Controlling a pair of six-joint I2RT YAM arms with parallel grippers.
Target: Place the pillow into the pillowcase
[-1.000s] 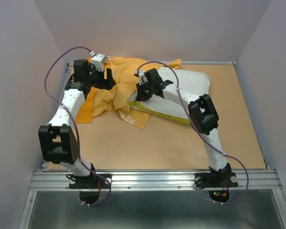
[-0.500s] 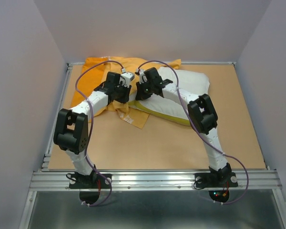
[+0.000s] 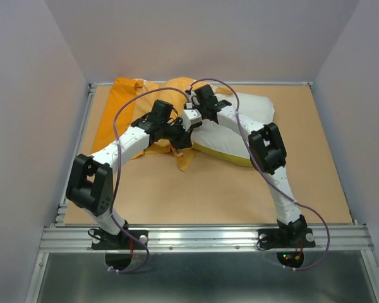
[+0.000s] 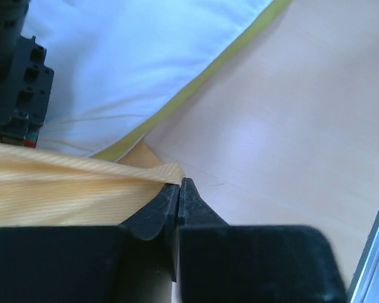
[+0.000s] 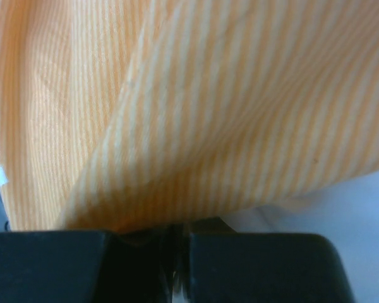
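The orange-yellow pillowcase lies crumpled at the back left, with one flap draped over the left end of the white pillow. That pillow, edged in yellow piping, rests at the back centre-right. My left gripper sits at the pillow's near-left corner, and my left gripper is shut on the hem of the pillowcase well above the table. My right gripper is over the pillow's left end. In its wrist view my right gripper is shut, and striped pillowcase fabric rises from its jaws and fills the view.
The tan tabletop stretches in front of the pillow to the metal rail at the near edge. Purple walls close in on the left, back and right. The right arm's wrist body shows close by in the left wrist view.
My left arm swung from the back left corner across to the pillow's near-left corner, and its jaws closed on the pillowcase hem. The right gripper shifted slightly back, still gripping the fabric.
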